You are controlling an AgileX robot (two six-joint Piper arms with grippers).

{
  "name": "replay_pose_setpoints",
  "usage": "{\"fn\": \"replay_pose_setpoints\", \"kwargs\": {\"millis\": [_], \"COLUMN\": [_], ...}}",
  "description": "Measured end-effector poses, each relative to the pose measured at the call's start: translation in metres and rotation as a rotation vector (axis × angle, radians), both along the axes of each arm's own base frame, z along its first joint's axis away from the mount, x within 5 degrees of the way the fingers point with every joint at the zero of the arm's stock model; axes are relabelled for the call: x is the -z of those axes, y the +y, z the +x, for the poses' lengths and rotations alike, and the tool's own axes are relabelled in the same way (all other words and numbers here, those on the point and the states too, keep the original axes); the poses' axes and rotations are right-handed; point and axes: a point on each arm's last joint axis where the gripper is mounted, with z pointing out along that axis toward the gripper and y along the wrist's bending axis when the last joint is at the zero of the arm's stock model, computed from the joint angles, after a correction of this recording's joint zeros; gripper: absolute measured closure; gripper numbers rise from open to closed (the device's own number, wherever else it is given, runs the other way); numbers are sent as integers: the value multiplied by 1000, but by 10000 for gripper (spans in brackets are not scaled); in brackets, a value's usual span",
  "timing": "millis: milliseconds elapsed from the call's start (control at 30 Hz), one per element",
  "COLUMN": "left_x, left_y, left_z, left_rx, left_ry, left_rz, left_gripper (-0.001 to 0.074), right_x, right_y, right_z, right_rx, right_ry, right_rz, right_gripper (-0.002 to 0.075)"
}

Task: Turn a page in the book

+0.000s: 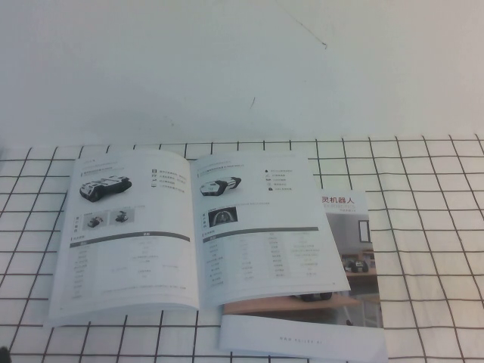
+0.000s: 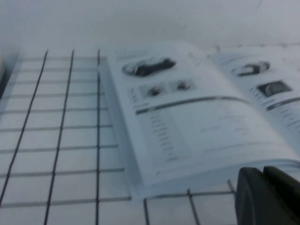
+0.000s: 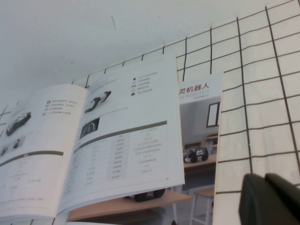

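The book (image 1: 189,227) lies open and flat on the checked cloth, showing white inner pages with robot photos and tables. Its left-hand page (image 1: 125,234) rests flat; the right-hand page (image 1: 265,227) lies over another booklet. The high view shows just a tip of my left gripper, at the bottom left corner. In the left wrist view my left gripper (image 2: 262,171) hovers near the book's (image 2: 197,112) front left corner, fingers shut together on nothing. In the right wrist view my right gripper (image 3: 265,177) is over the cloth to the right of the book (image 3: 93,140), also shut and empty.
A second booklet (image 1: 352,249) with a classroom-robot cover and orange title lies under the open book's right half, sticking out at the right and front. The white cloth with black grid lines (image 1: 423,174) ends at a plain white surface (image 1: 242,68) behind.
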Motion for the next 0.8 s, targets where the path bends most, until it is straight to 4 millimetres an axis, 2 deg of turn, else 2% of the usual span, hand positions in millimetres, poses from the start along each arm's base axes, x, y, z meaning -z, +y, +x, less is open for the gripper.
{"fn": "replay_pose_setpoints", "kwargs": {"millis": [100,167,800], "left_x": [22,28,27], "left_y": [5,7,8], "left_z": [-6,-7,-6], "left_rx": [-75,-114,-149], "left_ry": [33,42,15], "left_rz": [1,-4,-34], "left_gripper": [738,738,738], "right_x": [0,0,0], "right_y": [0,0,0], "right_z": [0,0,0], "right_rx": [0,0,1], "right_ry": [0,0,1], "right_rz": [0,0,1], "right_gripper": [725,725,725]}}
